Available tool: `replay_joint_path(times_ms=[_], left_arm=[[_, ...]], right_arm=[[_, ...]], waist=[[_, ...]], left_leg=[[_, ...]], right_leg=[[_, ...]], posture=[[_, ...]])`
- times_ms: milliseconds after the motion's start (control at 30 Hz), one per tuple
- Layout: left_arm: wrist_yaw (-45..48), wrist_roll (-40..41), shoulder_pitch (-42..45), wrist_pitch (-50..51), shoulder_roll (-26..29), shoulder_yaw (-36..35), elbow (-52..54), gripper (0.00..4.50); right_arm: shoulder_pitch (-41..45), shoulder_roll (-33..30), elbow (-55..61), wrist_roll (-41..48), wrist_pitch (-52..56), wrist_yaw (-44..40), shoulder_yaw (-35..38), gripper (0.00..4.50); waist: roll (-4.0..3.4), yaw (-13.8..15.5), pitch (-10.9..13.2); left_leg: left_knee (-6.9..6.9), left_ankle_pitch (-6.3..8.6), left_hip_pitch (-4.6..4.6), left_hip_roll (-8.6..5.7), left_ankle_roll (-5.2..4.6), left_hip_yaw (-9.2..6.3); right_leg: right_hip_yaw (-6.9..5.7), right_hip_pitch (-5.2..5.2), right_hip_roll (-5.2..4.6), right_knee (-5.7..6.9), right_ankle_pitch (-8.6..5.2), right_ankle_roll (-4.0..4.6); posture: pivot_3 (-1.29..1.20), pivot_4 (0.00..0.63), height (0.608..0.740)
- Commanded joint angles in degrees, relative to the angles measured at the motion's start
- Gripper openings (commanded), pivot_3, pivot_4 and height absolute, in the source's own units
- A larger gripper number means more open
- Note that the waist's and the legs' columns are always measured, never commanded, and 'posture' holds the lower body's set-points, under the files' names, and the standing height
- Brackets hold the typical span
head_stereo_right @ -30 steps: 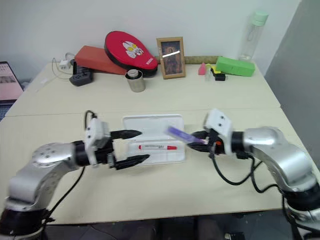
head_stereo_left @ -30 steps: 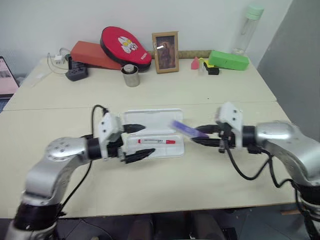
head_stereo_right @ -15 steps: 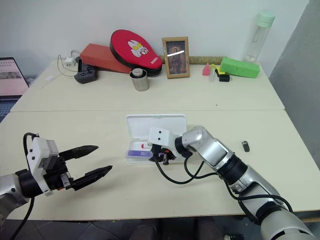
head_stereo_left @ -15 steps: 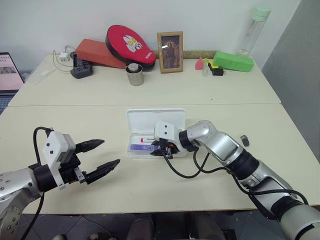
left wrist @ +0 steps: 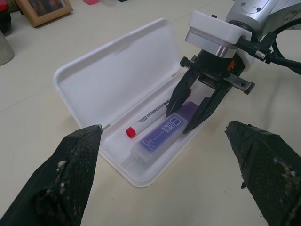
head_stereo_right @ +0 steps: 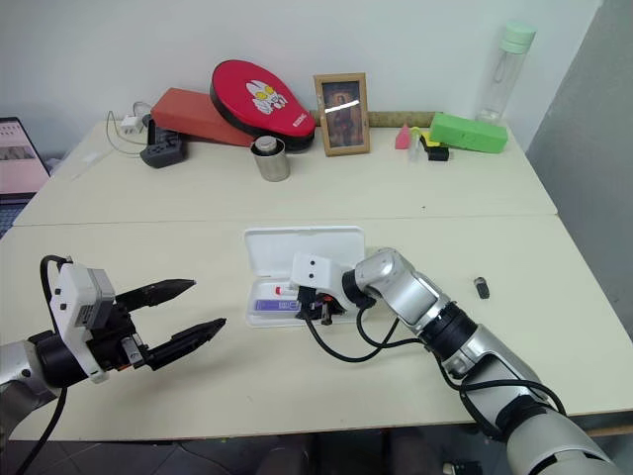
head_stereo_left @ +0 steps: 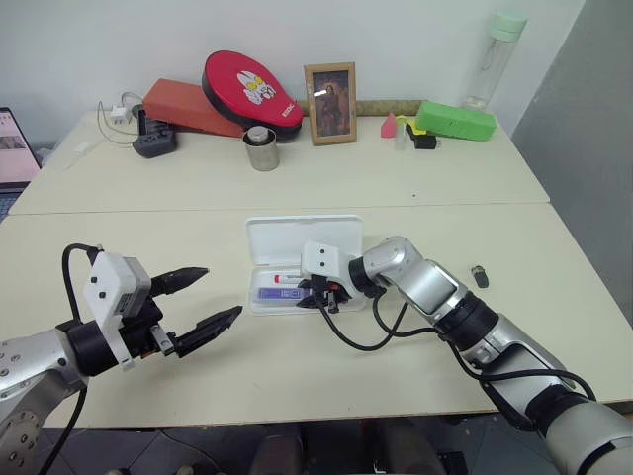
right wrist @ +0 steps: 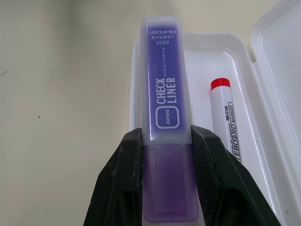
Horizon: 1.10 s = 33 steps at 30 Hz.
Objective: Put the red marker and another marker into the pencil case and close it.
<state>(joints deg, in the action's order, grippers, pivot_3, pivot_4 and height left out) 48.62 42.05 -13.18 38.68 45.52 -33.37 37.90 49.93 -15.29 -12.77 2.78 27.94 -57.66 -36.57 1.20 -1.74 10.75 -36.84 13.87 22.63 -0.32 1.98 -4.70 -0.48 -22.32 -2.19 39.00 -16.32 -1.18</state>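
The white pencil case (head_stereo_left: 302, 237) lies open mid-table, its lid flat toward the back. In its tray rests the red marker (left wrist: 141, 123), red cap pointing right. My right gripper (head_stereo_left: 315, 297) reaches in from the right and is shut on another marker, the purple highlighter (right wrist: 164, 94), by its tail end. The highlighter (left wrist: 162, 136) lies low in the tray, parallel to the red marker and on its near side. To the left of the case, apart from it, my left gripper (head_stereo_left: 223, 292) hangs open and empty above the table.
A small black object (head_stereo_left: 480, 276) lies on the table right of the case. Along the back stand a steel cup (head_stereo_left: 261, 148), a photo frame (head_stereo_left: 329, 90), a red pad (head_stereo_left: 247, 81), a green box (head_stereo_left: 453, 119), a bottle (head_stereo_left: 497, 54) and a power strip (head_stereo_left: 153, 144).
My right gripper has carried the highlighter left and down into the tray. My left gripper has drawn back from the case's left end. The head camera has also shifted.
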Motion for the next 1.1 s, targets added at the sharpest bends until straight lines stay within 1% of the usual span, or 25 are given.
replay_joint_path(times_ms=[33,100,167,300,400,433,467,533,600,633,667,733,767,800,867,967,1100], left_arm=[[-0.9,0.9,0.6,0.0,0.9,0.9,1.6,4.5],[-1.2,1.0,0.7,-0.1,1.0,1.3,1.6,4.5],[-1.3,1.0,1.0,-0.2,1.1,1.6,1.5,4.5],[-1.3,1.0,1.2,-0.2,1.4,1.9,1.3,4.5],[-1.3,1.0,2.1,-0.3,1.6,2.8,0.9,4.5],[-1.4,1.3,3.4,-0.3,1.7,3.8,0.7,4.5],[-1.5,1.5,4.4,-0.2,1.8,4.5,0.5,4.5],[-1.7,2.2,6.7,0.0,1.5,6.5,0.3,4.5],[-1.3,1.9,10.5,-0.3,1.0,10.9,-0.6,4.5],[-1.1,1.4,14.2,-0.5,-0.1,14.8,-2.0,4.5],[-0.8,1.2,16.3,-0.7,-0.8,17.1,-2.9,4.5],[0.2,-1.8,23.2,-2.6,-3.1,23.6,-7.1,4.5],[0.6,-3.3,25.8,-3.8,-4.0,25.7,-9.1,4.5],[1.5,-5.3,29.0,-5.3,-5.1,28.7,-11.7,4.5],[3.0,-7.1,33.1,-7.2,-7.0,32.0,-15.4,4.5],[5.2,-7.8,38.6,-9.2,-11.5,36.1,-19.9,4.5],[9.2,-10.1,43.5,-12.4,-16.9,42.3,-25.1,4.5]], right_arm=[[1.7,0.4,0.5,-0.5,-1.4,-1.1,2.4,1.81],[1.7,0.4,0.4,-0.7,-1.5,-1.2,2.6,2.05],[1.5,0.4,0.7,-0.9,-1.5,-1.5,3.0,2.61],[1.4,0.3,1.3,-1.2,-1.4,-2.2,3.7,3.45],[1.5,0.1,1.9,-0.9,-1.1,-2.4,4.6,4.19],[1.0,-0.7,4.2,0.6,0.4,-2.9,6.4,4.4],[0.6,-1.2,5.9,1.7,1.4,-3.2,7.7,4.49],[-1.0,-2.4,9.8,3.6,3.0,-3.0,10.6,4.49],[-4.4,-5.4,16.6,6.6,6.8,-3.2,13.9,4.49],[-6.9,-7.6,20.9,8.3,10.5,-2.5,17.0,4.49],[-8.5,-8.9,23.9,9.5,13.3,-1.8,18.8,4.49],[-12.8,-13.0,30.0,10.2,19.9,2.0,24.4,4.49],[-14.5,-14.5,32.6,10.0,22.9,4.1,26.6,4.49],[-16.7,-15.6,35.4,10.3,27.0,6.8,30.4,4.49],[-19.6,-16.7,39.6,11.1,32.6,10.5,35.2,4.49],[-22.6,-17.8,42.8,9.1,39.0,17.2,40.6,4.49],[-24.7,-16.1,42.3,5.2,48.3,27.7,48.5,4.49]], waist=[[0.0,0.0,0.0],[0.0,0.0,0.0],[0.0,0.0,0.0],[-0.01,0.0,0.0],[-0.01,0.0,0.0],[-0.01,0.0,0.0],[-0.04,0.0,0.0],[-0.03,0.1,0.0],[-0.02,0.6,0.0],[0.01,0.8,0.0],[0.01,1.2,0.0],[0.0,1.5,0.0],[-0.01,1.8,0.0],[-0.01,1.8,0.0],[-0.01,1.5,0.0],[-0.04,1.0,0.0],[-0.04,0.4,0.0]], left_leg=[[0.0,0.0,0.01,0.0,0.0,0.0],[0.0,0.0,0.01,0.0,0.01,-0.01],[0.0,0.01,0.0,0.0,0.01,-0.01],[0.01,0.01,0.0,0.0,0.02,0.0],[0.01,0.01,0.0,0.0,0.02,0.0],[0.01,0.01,0.0,0.0,0.02,-0.01],[0.0,0.01,0.0,0.0,0.02,-0.01],[0.0,0.02,0.03,-0.02,0.03,-0.01],[-0.02,0.02,0.07,-0.05,0.04,-0.05],[-0.04,0.03,0.11,-0.07,0.05,-0.08],[-0.04,0.04,0.13,-0.07,0.06,-0.1],[-0.06,0.04,0.14,-0.12,0.07,-0.02],[-0.07,0.04,0.14,-0.13,0.07,0.0],[-0.09,0.04,0.17,-0.16,0.07,0.04],[-0.09,0.04,0.18,-0.15,0.06,0.14],[-0.05,0.05,0.13,-0.09,0.05,0.23],[-0.05,0.04,0.12,-0.08,0.05,0.26]], right_leg=[[0.0,0.0,0.0,0.0,0.0,0.0],[0.01,0.0,-0.01,0.0,0.0,0.0],[0.0,0.0,0.0,0.0,0.0,0.0],[0.01,0.0,0.0,0.0,0.0,0.01],[0.0,0.0,0.0,0.0,0.0,0.0],[0.0,0.0,0.0,0.0,0.0,0.0],[0.0,0.0,0.0,0.0,0.0,0.01],[-0.01,-0.01,0.01,-0.01,0.0,0.0],[-0.01,0.01,-0.01,-0.03,0.0,0.0],[-0.03,0.05,-0.02,-0.07,-0.01,-0.01],[-0.02,0.04,-0.04,-0.09,0.0,-0.01],[-0.04,0.05,-0.06,-0.09,0.0,-0.02],[-0.05,0.05,-0.06,-0.09,0.0,-0.03],[-0.1,0.04,-0.06,-0.08,0.0,-0.03],[-0.09,0.03,-0.04,-0.07,0.01,-0.04],[-0.05,-0.02,0.05,-0.02,-0.01,-0.01],[-0.05,0.01,0.13,0.02,-0.01,-0.01]], posture=[[0.0,0.15,0.74],[0.0,0.15,0.74],[0.0,0.15,0.74],[0.0,0.15,0.74],[0.0,0.15,0.74],[0.0,0.15,0.74],[0.0,0.15,0.74],[0.0,0.15,0.74],[0.0,0.15,0.74],[0.0,0.15,0.74],[0.0,0.15,0.74],[0.0,0.15,0.74],[0.0,0.15,0.74],[0.0,0.15,0.74],[0.0,0.15,0.74],[0.0,0.15,0.74],[0.0,0.15,0.74]])
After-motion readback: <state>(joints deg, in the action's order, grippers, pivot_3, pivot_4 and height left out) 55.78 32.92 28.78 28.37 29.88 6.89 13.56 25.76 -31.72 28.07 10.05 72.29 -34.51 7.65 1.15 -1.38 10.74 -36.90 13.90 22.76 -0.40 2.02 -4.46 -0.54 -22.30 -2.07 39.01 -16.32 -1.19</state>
